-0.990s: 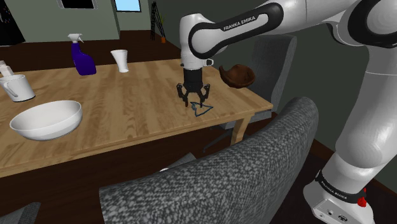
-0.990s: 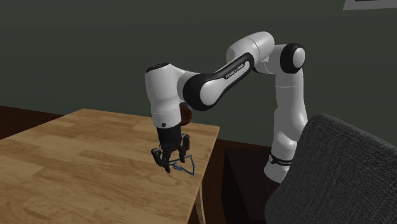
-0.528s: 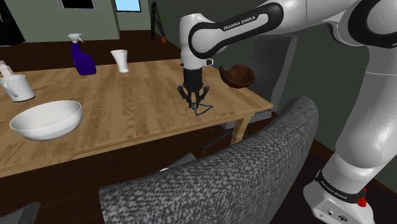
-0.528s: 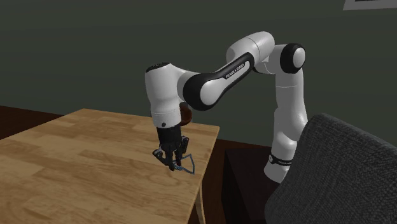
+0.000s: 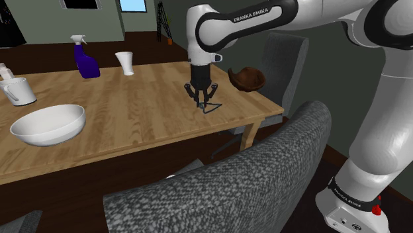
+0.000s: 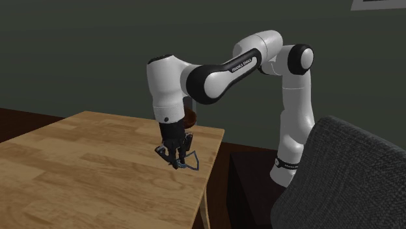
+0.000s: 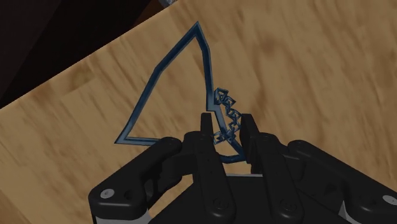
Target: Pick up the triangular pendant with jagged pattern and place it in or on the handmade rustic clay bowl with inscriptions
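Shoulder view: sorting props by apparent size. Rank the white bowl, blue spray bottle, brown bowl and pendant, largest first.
1. white bowl, nearest the camera
2. blue spray bottle and brown bowl: alike, not ranked
3. pendant

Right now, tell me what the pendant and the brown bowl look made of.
Pendant: a thin dark-blue triangular frame with one jagged, link-like side, faintly glossy. It is probably metal wire, though painted plastic would look alike.
Bowl: dark brown and matte, with an uneven rim. Fired clay seems likely, but carved wood cannot be ruled out.
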